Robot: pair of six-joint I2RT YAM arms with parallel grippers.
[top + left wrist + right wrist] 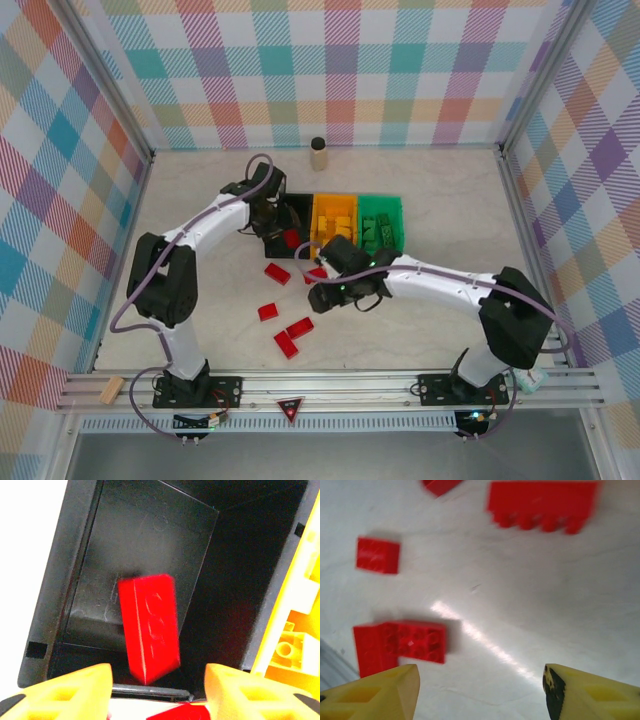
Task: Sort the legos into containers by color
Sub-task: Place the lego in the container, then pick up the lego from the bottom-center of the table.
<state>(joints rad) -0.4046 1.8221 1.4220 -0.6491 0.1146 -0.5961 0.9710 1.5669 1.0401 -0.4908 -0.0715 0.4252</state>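
Observation:
The containers stand in a row: black bin point(297, 215), orange bin point(333, 218), green bin point(380, 222). My left gripper point(272, 222) hangs over the black bin point(75, 580), open point(157, 695). A red lego point(149, 625) is loose and blurred just beyond its fingers point(65, 695), inside that bin. Another red lego point(180, 712) shows at the bottom edge. My right gripper point(322, 293) is open point(480, 690) low over bare table. Red legos lie to its left point(400, 642) and farther off point(377, 555) point(542, 505). Yellow legos point(292, 647) fill the orange bin.
Several red legos lie on the table in front of the bins point(277, 273) point(268, 312) point(300, 327) point(286, 345). A tan upright cylinder point(319, 153) stands near the back wall. Green legos lie in the green bin.

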